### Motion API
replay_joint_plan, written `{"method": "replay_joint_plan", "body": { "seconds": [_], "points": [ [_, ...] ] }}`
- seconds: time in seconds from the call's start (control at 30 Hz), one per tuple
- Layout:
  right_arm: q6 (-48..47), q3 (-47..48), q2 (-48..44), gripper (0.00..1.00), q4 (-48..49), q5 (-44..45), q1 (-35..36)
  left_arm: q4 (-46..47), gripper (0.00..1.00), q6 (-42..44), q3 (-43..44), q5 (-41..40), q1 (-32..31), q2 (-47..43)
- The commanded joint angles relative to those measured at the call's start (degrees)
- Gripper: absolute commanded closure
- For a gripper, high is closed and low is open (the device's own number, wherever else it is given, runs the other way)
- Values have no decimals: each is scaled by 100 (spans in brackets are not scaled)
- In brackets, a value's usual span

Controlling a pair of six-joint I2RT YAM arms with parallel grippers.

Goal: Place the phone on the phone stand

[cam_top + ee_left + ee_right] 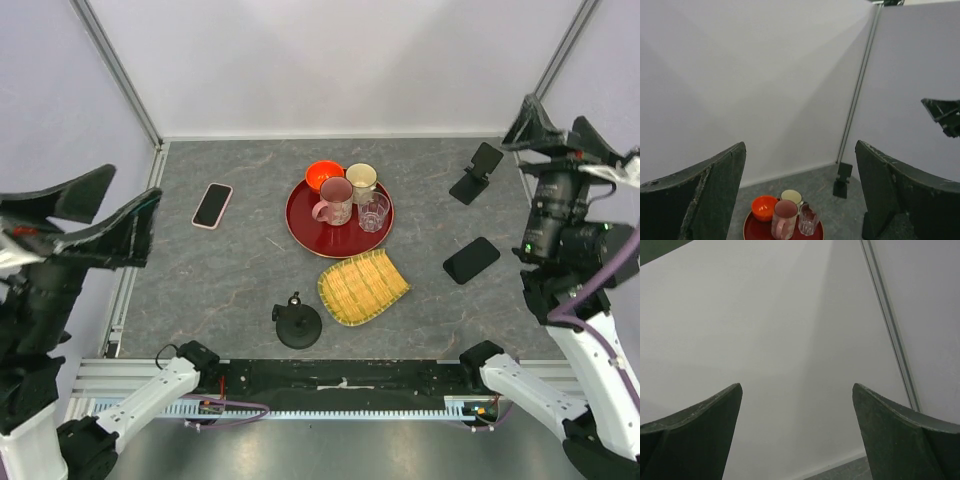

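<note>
Phone: black phone [471,260] right of centre, lying diagonally, just below phone stand [477,172].
Nearer: right hand [565,135], wide open, empty.
Left hand [125,195]: wide open, empty.

left arm [50,275] and right arm [558,215] raised, jaws spread wide.

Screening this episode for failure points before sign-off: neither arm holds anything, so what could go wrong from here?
1. There are two phones, the pink-cased phone and the black phone, and two stands, the folding stand and the round-base stand, so a wrong pick seems possible.
2. Both phones lie flat on the table, so they may slide rather than lift.
3. Carrying the pink-cased phone rightward passes the red tray holding a glass, which might get knocked.
</note>
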Motion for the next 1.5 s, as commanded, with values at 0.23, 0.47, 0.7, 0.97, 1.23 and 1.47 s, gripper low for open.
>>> {"method": "replay_joint_plan", "body": {
  "seconds": [0.23,0.47,0.7,0.97,1.23,1.47],
  "points": [
    [-359,2134,2303,2,-3293,-1160,-7,-3926,19,-191,-309,1327,-20,2312],
    [-710,2749,2558,2,-4462,-4012,-24,-4218,19,-243,-2083,2575,-20,1926],
    [-764,2891,2945,2,-5211,-5503,-16,-4227,25,-902,-3140,3033,-125,1259],
    [-877,3250,3630,2,-5659,-5706,99,-4052,42,-1384,-3362,2508,-450,1187],
    [-1203,3092,3569,2,-5641,-5548,345,-3955,40,-1508,-3124,1637,-1021,1583],
    [-1264,3031,3508,2,-5633,-5512,362,-4024,44,-1657,-2983,892,-1531,1864]
  ]
}}
